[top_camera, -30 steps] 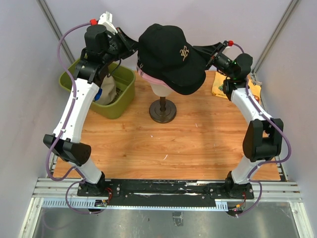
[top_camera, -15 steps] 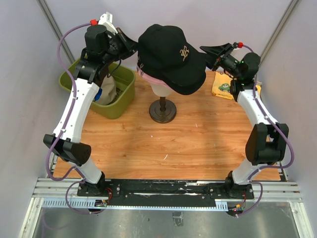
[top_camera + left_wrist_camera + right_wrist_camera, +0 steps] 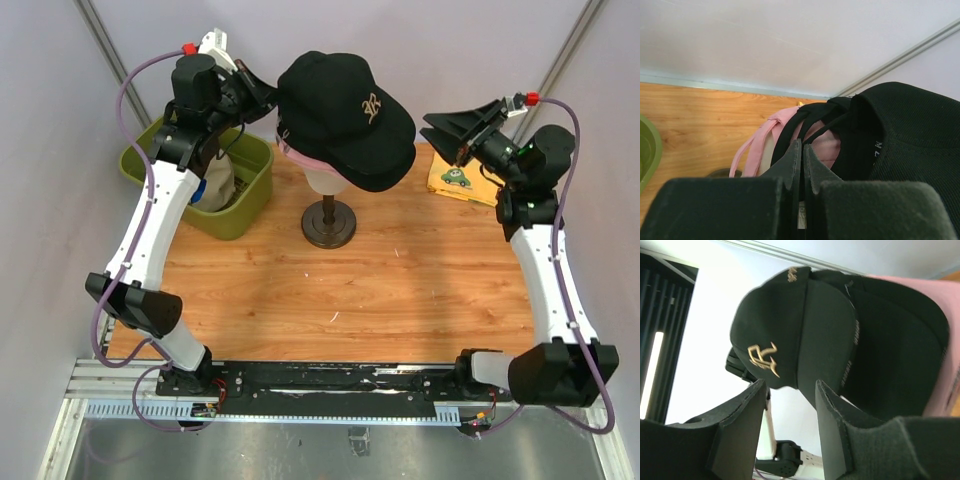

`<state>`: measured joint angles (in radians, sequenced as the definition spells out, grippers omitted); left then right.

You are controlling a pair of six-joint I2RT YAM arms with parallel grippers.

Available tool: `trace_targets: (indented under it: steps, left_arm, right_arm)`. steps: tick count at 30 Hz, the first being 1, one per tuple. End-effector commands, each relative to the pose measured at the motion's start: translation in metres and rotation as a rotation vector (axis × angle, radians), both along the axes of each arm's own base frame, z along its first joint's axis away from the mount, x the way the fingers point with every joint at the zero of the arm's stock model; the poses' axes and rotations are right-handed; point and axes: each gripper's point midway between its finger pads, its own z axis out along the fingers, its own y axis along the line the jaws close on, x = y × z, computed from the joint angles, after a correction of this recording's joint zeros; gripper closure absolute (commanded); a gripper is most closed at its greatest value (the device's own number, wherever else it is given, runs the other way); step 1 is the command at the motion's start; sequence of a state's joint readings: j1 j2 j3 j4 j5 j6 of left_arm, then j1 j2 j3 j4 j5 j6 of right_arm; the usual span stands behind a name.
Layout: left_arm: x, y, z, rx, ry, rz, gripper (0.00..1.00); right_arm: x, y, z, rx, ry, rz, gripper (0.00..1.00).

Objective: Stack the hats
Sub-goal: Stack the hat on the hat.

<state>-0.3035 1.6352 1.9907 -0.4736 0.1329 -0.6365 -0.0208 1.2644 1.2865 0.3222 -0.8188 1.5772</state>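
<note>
- At left we see an olive bin holding a beige cap;
- the left gripper, jaws pressed together, meets the rear of a black cap;
- that cap tops a pink cap on a mannequin head;
- the right gripper hangs half-spread, empty, just beside the brim.

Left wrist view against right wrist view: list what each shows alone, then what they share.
Left wrist only: the shut left gripper, the back strap of the pink cap, the wooden table and a sliver of the green bin. Right wrist only: the open right gripper and the gold logo on the black cap. Both: the black cap sitting over the pink one.
</note>
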Motion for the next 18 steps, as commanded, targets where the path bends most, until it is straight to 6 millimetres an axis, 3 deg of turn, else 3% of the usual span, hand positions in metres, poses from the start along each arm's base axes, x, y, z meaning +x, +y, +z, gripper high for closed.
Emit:
trace_targets:
  steps: [1, 7, 18]
  left_arm:
    - [-0.007, 0.008, -0.002, 0.009, 0.013, 0.02, 0.99]
    - [-0.01, 0.009, -0.003, 0.009, 0.016, 0.022, 1.0]
    - [-0.015, 0.009, 0.001, -0.005, 0.01, 0.02, 0.99]
  right_arm:
    - [-0.011, -0.005, -0.036, -0.1, 0.054, -0.053, 0.54]
    - [-0.027, 0.003, -0.047, -0.141, 0.057, -0.067, 0.52]
    - [-0.015, 0.028, -0.038, -0.132, 0.017, -0.054, 0.51]
